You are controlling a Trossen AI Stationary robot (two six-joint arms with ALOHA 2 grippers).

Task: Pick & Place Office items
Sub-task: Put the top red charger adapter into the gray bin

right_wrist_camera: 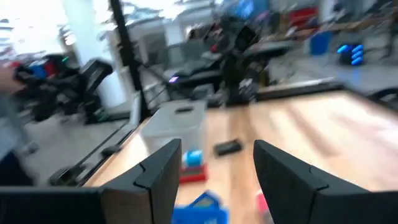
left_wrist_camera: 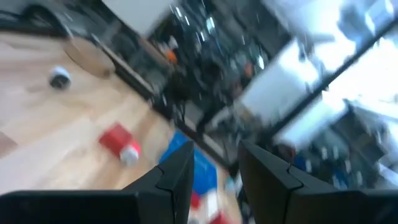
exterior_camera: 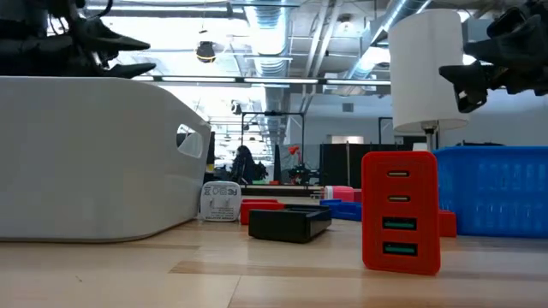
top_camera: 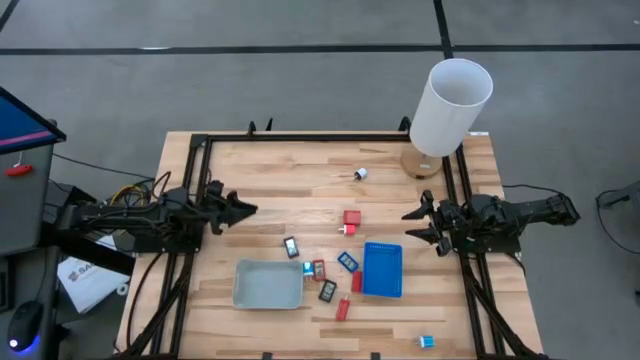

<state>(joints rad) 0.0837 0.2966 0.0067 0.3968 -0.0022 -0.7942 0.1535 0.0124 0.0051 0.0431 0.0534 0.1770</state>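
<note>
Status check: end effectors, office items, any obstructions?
Left end effector and right end effector open, empty, above table edges. Office items scattered between trays, untouched. Nothing in the way.

both wrist views smeared with blur, red piece [left_wrist_camera: 118, 142] in the left wrist view just a blob (white end, can't tell what), grey tray [exterior_camera: 94, 154] cut off at the low view's left edge, room behind too fuzzy to read

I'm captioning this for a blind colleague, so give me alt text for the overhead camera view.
Two dark robot arms move at opposite sides of a wooden table, left gripper and right gripper both open and empty. Between them lie small red and black office items, a grey tray, a blue tray and a tall white cylinder.
</note>
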